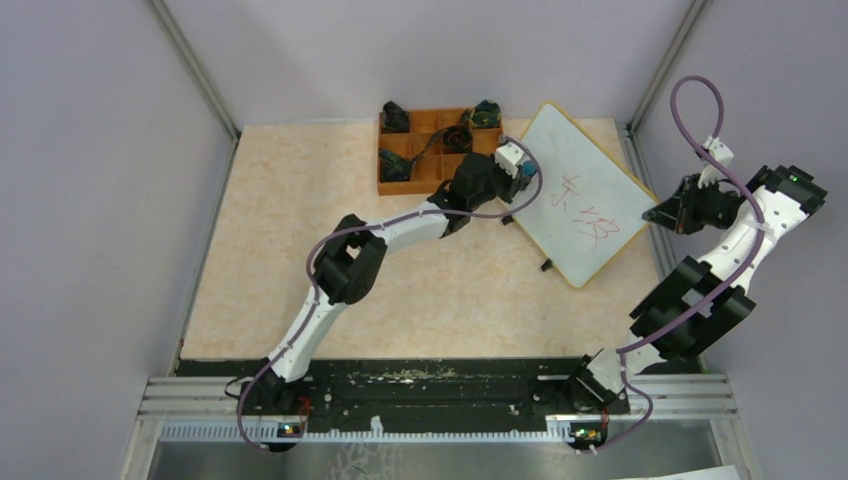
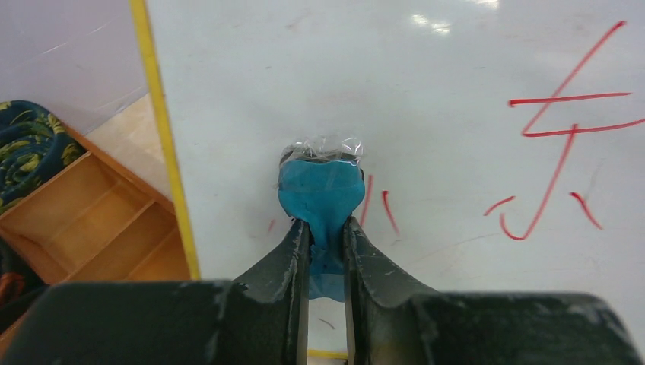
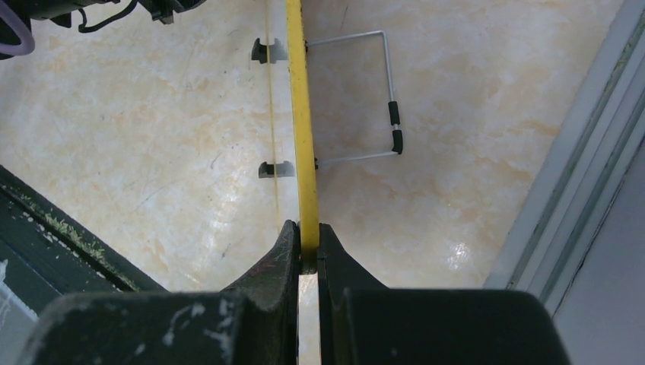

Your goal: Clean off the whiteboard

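The whiteboard (image 1: 580, 190) lies tilted at the back right of the table, white with a yellow frame and red handwritten marks (image 1: 590, 215). In the left wrist view its surface (image 2: 426, 114) fills most of the frame with red strokes (image 2: 563, 129) at the right. My left gripper (image 2: 325, 236) is shut on a blue eraser (image 2: 319, 190) whose tip touches the board near its left edge. My right gripper (image 3: 307, 247) is shut on the board's yellow edge (image 3: 301, 114), seen edge-on; in the top view it (image 1: 662, 213) holds the board's right corner.
An orange compartment tray (image 1: 432, 150) with dark objects stands at the back, just left of the board, and shows in the left wrist view (image 2: 84, 220). The board's wire stand (image 3: 373, 91) and black feet (image 3: 274, 169) show underneath. A metal rail (image 3: 578, 175) borders the table's right side.
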Controlling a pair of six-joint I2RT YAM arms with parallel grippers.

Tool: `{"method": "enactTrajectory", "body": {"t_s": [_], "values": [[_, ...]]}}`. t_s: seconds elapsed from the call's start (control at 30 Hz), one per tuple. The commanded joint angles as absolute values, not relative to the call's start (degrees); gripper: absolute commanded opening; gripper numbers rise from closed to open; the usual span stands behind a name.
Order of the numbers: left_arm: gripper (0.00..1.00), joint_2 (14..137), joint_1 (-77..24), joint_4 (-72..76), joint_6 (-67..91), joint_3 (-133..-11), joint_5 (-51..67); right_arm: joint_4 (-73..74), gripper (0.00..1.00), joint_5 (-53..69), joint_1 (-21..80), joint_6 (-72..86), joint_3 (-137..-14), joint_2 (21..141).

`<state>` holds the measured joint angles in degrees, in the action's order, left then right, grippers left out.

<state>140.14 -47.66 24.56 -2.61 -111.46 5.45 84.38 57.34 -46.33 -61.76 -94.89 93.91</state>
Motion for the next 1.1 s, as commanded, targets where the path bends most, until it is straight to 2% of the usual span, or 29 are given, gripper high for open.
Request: {"method": "enactTrajectory", "body": {"t_s": [0.0,0.2,0.67,1.07], "values": [[0.02,137.2,-50.8,26.5,-2.2,-110.2,8.5,85.9,0.0,51.0,-44.5,-66.0,-93.0,93.2],[0.02,137.8,-51.2,26.1,-4.2,-110.9,6.5,86.0,0.0,50.8,-44.5,-66.2,-92.6,92.8],[0.02,137.9,-44.1,23.1,-3.5,-111.1,5.6,86.0,0.0,51.3,-44.5,-66.4,-92.4,92.8],[0.02,137.3,-52.3,24.3,-3.7,-110.5,8.5,85.9,0.0,51.3,-44.4,-66.6,-92.0,92.6]]}}
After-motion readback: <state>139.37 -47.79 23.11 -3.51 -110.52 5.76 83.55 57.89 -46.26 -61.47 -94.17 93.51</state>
